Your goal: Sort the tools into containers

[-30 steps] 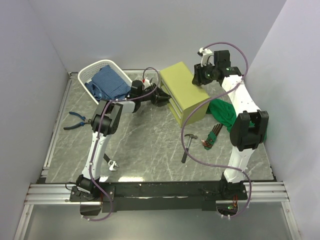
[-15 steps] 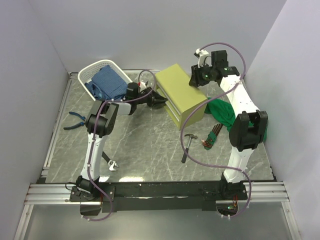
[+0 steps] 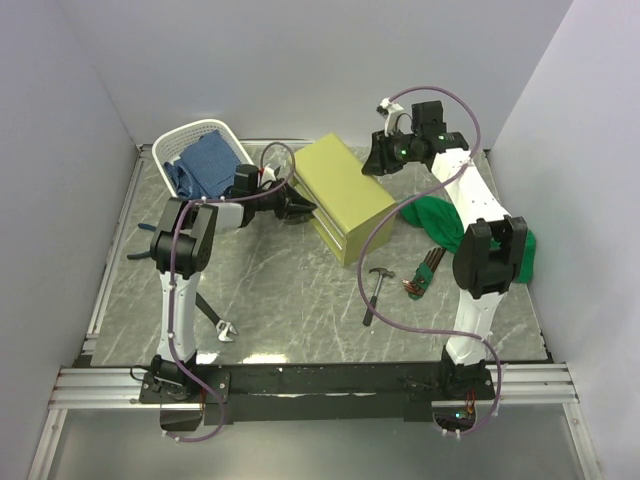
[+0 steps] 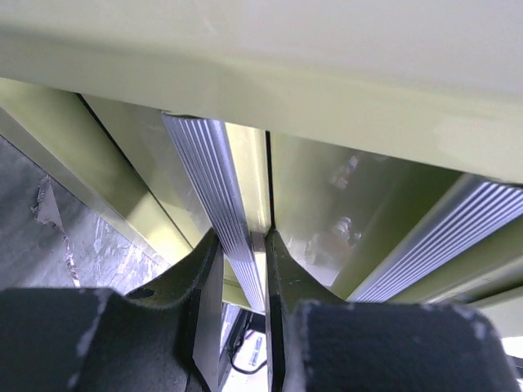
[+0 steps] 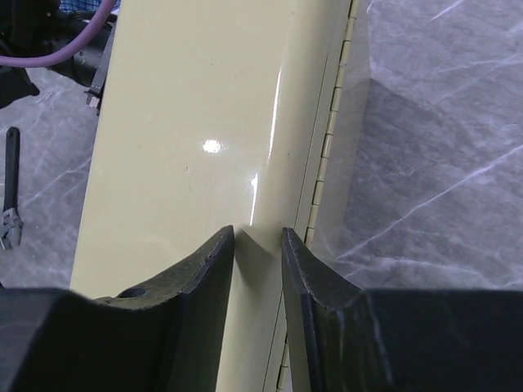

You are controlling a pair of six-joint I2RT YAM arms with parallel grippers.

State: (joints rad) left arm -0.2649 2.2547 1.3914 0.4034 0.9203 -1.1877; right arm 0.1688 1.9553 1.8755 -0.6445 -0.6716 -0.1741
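The olive-green chest (image 3: 345, 195) stands mid-table, its drawer front turned toward the left arm. My left gripper (image 3: 300, 208) is shut on a ribbed silver drawer handle (image 4: 208, 188), which runs between the two fingers of that gripper (image 4: 243, 245). A second handle (image 4: 458, 237) shows to the right. My right gripper (image 3: 375, 160) slants down at the chest's edge beside the rear hinge, and its jaws (image 5: 258, 237) stand a little apart with nothing between them. A hammer (image 3: 377, 290), a hex key set (image 3: 425, 272) and a wrench (image 3: 218, 325) lie on the table. The pliers (image 3: 137, 254) are partly hidden behind the left arm.
The white lattice basket (image 3: 172, 142) at the back left holds a blue cloth (image 3: 210, 165). A green cloth (image 3: 445, 225) lies right of the chest, under the right arm. Grey walls close in on the left, back and right.
The left gripper closed on the drawer handle. The chest has slid and turned to the left, and both arms moved left with it. The right jaws narrowed.
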